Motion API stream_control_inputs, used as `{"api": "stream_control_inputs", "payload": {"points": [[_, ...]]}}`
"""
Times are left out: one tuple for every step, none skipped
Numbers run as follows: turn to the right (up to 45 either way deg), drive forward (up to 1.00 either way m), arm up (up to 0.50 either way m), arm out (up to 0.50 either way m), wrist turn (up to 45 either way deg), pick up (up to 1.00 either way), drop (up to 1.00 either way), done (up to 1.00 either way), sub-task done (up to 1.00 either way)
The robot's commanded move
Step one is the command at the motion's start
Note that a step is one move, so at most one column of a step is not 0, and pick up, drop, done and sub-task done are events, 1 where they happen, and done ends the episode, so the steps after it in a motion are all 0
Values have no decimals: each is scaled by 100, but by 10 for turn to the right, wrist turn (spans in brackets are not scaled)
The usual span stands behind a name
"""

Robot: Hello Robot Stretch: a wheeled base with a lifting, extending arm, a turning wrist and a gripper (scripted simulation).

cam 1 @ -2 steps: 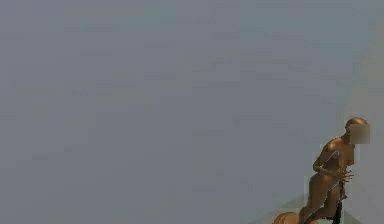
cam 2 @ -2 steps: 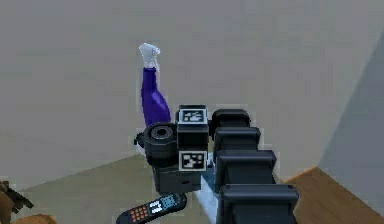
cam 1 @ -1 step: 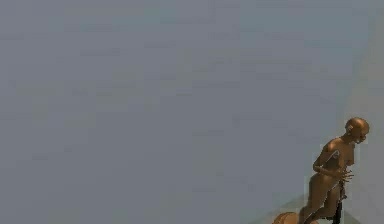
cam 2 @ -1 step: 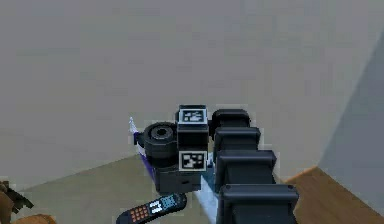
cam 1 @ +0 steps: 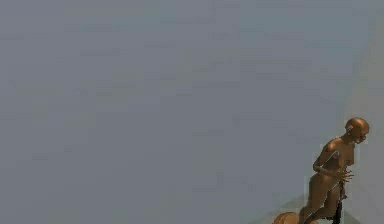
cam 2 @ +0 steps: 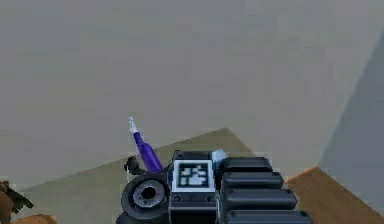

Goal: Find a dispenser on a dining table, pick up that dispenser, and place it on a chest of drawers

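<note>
In the arm side view a slim purple-blue bottle with a thin pale tip (cam 2: 146,152) stands up at the far end of the gripper (cam 2: 140,172). The gripper's dark round body sits left of a white marked square (cam 2: 192,176) on the dark arm (cam 2: 250,190). Behind the bottle's lower part lies a tan flat surface (cam 2: 90,178), and behind its tip is grey wall. I cannot tell whether the gripper holds the bottle or the bottle rests on that surface.
A bronze statue of a standing figure (cam 1: 338,172) is at the forward view's lower right, against a plain grey wall (cam 1: 150,100). A brown piece of it (cam 2: 12,196) shows at the arm side view's lower left. Wooden floor (cam 2: 335,190) lies right of the arm.
</note>
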Motion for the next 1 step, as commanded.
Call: {"api": "stream_control_inputs", "payload": {"points": [[0, 0, 0, 0, 0, 0, 0, 100, 0]]}}
